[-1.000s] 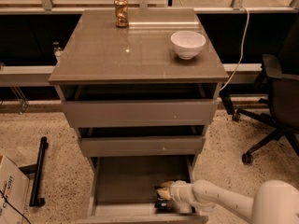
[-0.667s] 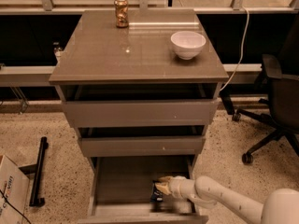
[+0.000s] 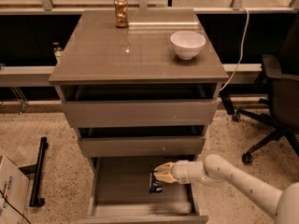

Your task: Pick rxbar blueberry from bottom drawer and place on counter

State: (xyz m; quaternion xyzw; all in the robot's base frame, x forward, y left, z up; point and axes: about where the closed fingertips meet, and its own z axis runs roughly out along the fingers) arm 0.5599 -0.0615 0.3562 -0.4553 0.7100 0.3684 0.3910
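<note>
The bottom drawer [image 3: 119, 183] is pulled open below two shallower drawers. My gripper [image 3: 160, 175] reaches in from the right, over the drawer's right half. It is shut on the rxbar blueberry [image 3: 155, 185], a small dark navy bar that hangs from the fingertips well above the drawer floor. The counter [image 3: 117, 50] is the glossy grey-brown top of the cabinet, well above the gripper.
A gold can [image 3: 121, 11] stands at the counter's back edge and a white bowl [image 3: 188, 44] at its right. The two upper drawers [image 3: 140, 113] stick out slightly above the arm. An office chair [image 3: 278, 97] is at right, a cardboard box [image 3: 9, 190] and black bar [image 3: 37, 171] at left.
My gripper has risen and moved slightly back from the drawer's front, and the dark bar has come up with it off the drawer floor.
</note>
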